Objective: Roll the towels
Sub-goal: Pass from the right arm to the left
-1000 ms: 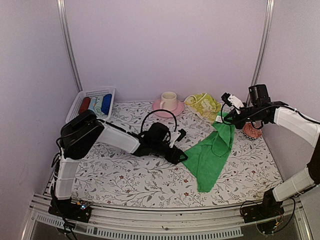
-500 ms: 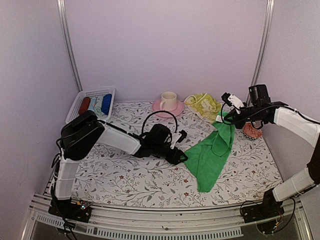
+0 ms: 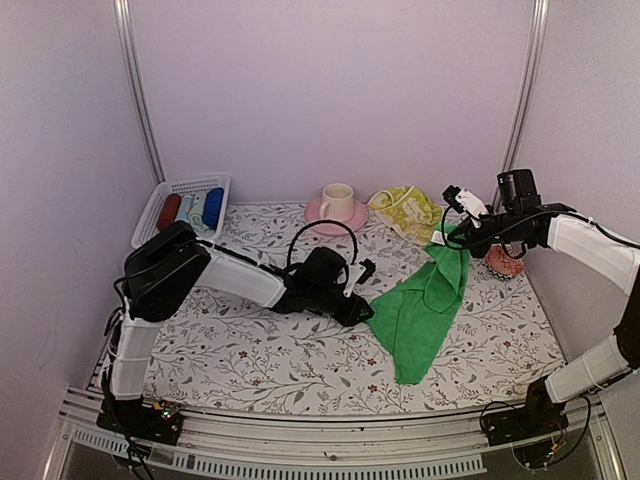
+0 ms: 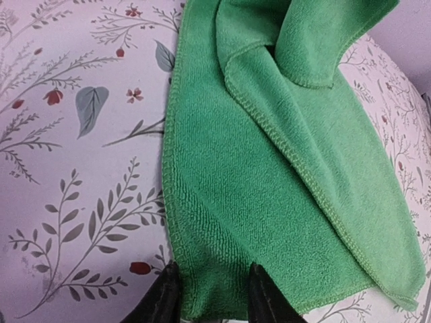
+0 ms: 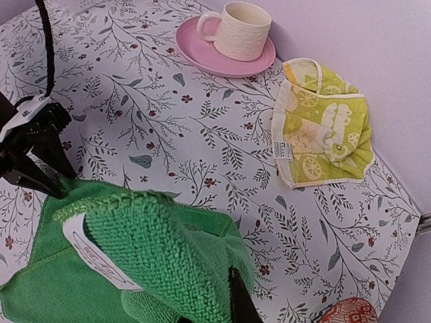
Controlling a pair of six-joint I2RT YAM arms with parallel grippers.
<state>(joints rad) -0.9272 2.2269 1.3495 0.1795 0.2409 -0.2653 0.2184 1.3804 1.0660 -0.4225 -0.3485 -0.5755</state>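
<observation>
Low across the counter (image 3: 230,350), left arm (image 3: 240,280) outstretched, left jaws apart astride green towel (image 3: 420,320) edge, right arm (image 3: 590,245) raised, right jaws pinching its lifted corner, yellow towel (image 3: 410,212) crumpled at back.

The green towel (image 3: 420,315) hangs from one raised corner, its lower part spread in loose folds, nearer than and right of the cup (image 3: 337,197); the yellow towel (image 3: 408,212), green-printed, lies crumpled just right of it

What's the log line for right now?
left gripper: astride green towel edge, unclamped | right gripper: shut on its raised corner | yellow printed towel: unrolled, untouched
</observation>
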